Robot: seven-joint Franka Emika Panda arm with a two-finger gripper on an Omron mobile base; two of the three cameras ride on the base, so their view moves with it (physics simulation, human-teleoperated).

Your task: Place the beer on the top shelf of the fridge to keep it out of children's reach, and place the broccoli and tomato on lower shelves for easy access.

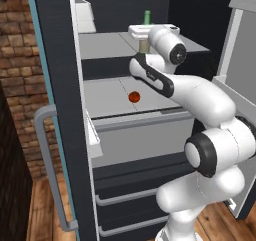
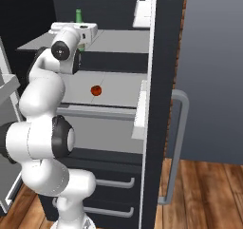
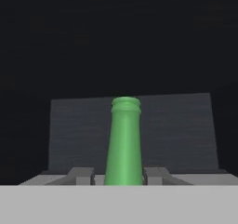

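The gripper (image 3: 124,174) is clamped on the beer (image 3: 124,139) near its neck; glass looks stiff, slippery, breakable, bottom-heavy, better held lower.

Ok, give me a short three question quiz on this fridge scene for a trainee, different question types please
1. True or false: the tool is shut on the beer.
2. Which shelf of the fridge holds the tomato? A) the same shelf that the beer is at B) the shelf below that C) the grey drawer
3. Fill in: the beer stands ____, neck up.

Key: 1 true; 2 B; 3 upright.
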